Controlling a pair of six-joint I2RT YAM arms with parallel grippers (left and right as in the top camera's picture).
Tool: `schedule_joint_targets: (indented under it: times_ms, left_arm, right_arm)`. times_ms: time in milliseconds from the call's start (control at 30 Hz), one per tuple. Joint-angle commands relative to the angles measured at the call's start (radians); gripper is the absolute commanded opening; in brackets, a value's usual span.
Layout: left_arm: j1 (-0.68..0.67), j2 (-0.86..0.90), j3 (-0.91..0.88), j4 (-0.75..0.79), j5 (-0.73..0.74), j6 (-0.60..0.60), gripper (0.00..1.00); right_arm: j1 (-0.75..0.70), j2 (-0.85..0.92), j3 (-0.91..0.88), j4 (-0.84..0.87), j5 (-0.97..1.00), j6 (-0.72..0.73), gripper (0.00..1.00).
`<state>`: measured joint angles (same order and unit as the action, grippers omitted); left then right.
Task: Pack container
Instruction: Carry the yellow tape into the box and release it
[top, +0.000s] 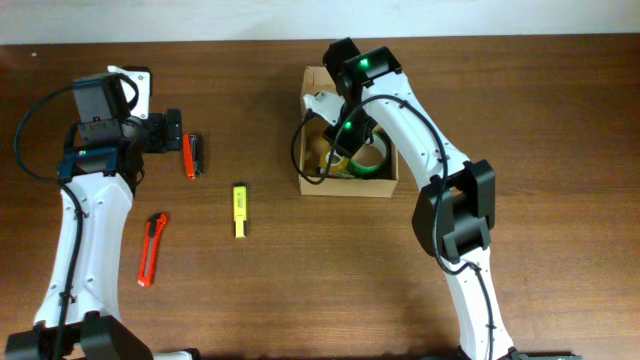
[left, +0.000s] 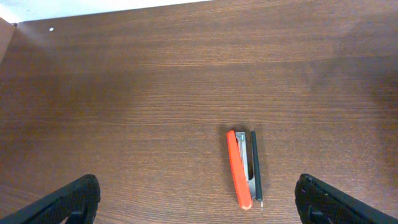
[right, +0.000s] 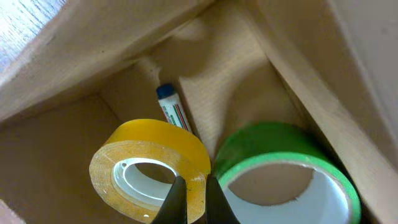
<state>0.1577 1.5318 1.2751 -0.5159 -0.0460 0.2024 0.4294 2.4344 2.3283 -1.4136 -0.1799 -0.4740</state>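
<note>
Pinching anything, the right claw (right: 195, 182)?

Yes. Its two dark fingers (right: 177, 202) stand close together on the wall of the yellow roll of adhesive tape (right: 158, 134), one on each side of it.

And where is the small light-brown cardboard box (top: 345, 187)?

All around that claw. In the right wrist view its plain brown walls rise on every side, and from overhead the right arm (top: 420, 125) reaches down into it.

What else lies in there?

Just right of the claw, touching the yellow roll, stands a green roll of tape (right: 267, 143) with a pale inner core. Beyond the claw, toward the far corner, lies a small white tube with a blue cap (right: 170, 107). I cannot read its label.

The left claw (left: 200, 205)?

Spread wide, holding nothing, hovering above the dark wooden bench (left: 155, 81). An orange and black stapler (left: 241, 168) lies flat just ahead of it, between the lines of its two fingers and touching neither.

Anything more on the bench?

From overhead, a yellow marker pen (top: 240, 211) lies between the left claw and the box, apart from both. An orange utility knife (top: 152, 250) lies alongside the left arm (top: 85, 215), well back from its claw and well apart from the stapler.
</note>
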Motion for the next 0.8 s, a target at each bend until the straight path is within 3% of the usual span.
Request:
schedule_joint_targets:
  times_ms: [0,533,567,600,767]
  left_arm:
    - [0.004,0.011,0.02,-0.001,-0.003,0.016,0.99]
    - [0.004,0.011,0.02,-0.001,-0.003,0.017,1.0]
    - [0.004,0.011,0.02,-0.001,-0.003,0.017,1.0]
    - [0.004,0.011,0.02,-0.001,-0.003,0.017,1.0]
    - [0.004,0.011,0.02,-0.001,-0.003,0.017,1.0]
  right_arm:
    - [0.005,0.021,0.024,0.001,-0.053,-0.017,0.03]
    - [0.042,0.06,0.018,-0.005,-0.052,-0.015,0.04]
    - [0.042,0.06,0.018,-0.005,-0.048,-0.007,0.32]
    - [0.042,0.06,0.018,-0.005,-0.044,0.001,0.5]
    - [0.041,0.057,0.019,-0.005,-0.045,0.008,0.66]
